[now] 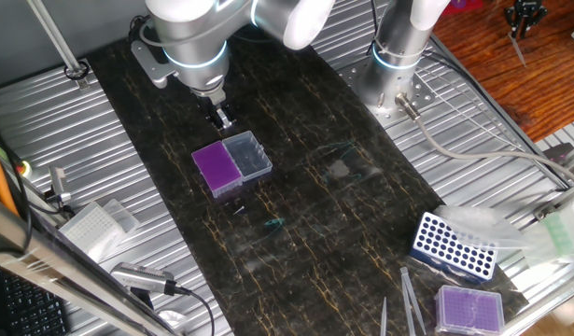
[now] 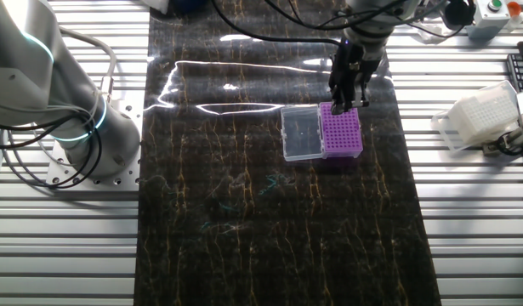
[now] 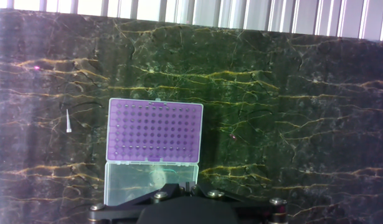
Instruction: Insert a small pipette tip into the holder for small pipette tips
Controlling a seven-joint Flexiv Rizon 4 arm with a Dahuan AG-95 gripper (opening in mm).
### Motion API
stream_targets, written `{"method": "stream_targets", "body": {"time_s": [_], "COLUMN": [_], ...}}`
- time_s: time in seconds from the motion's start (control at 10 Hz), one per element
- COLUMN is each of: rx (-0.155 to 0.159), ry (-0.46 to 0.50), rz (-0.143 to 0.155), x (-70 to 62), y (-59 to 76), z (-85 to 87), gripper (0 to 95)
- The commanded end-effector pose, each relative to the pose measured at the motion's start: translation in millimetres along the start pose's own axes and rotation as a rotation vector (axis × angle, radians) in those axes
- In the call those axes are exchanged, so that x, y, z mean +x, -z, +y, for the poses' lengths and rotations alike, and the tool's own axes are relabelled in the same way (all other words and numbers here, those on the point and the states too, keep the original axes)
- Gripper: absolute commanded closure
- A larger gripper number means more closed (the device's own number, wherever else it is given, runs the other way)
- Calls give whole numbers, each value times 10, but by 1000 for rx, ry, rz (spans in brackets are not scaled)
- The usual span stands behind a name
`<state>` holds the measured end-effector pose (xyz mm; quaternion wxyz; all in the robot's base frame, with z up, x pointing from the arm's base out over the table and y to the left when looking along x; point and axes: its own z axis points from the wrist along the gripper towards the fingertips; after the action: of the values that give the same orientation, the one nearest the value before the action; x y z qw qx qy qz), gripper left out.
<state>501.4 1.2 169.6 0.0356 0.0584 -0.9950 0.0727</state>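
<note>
The holder for small pipette tips lies mid-mat, with its purple gridded top (image 1: 217, 166) (image 2: 342, 132) (image 3: 155, 132) and clear lid panel (image 1: 248, 156) (image 2: 300, 133) (image 3: 151, 180) side by side. A small pipette tip (image 3: 67, 121) (image 1: 238, 208) lies flat on the mat, a short way off the purple side. My gripper (image 1: 224, 121) (image 2: 350, 102) (image 3: 188, 185) hangs above the holder's edge. Its fingers are together and I see nothing between them. In the hand view the gripper's black body shows, over the lid.
A faint teal mark or tip (image 1: 273, 224) (image 2: 274, 181) lies on the mat beyond the holder. A blue rack (image 1: 455, 245), a lidless purple box (image 1: 470, 308) and grey tweezers (image 1: 410, 299) sit at one corner. A second arm's base (image 1: 399, 65) (image 2: 65, 119) and a white box (image 2: 478, 119) flank the mat.
</note>
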Motion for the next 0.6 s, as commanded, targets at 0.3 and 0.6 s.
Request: {"method": "stream_targets", "body": {"time_s": [0.3, 0.6], "rx": [0, 0], "ry": [6, 8], "rz": [-4, -4], "x": [-1, -1], "y": [0, 0], "z": [0, 0], "gripper": [950, 950]}}
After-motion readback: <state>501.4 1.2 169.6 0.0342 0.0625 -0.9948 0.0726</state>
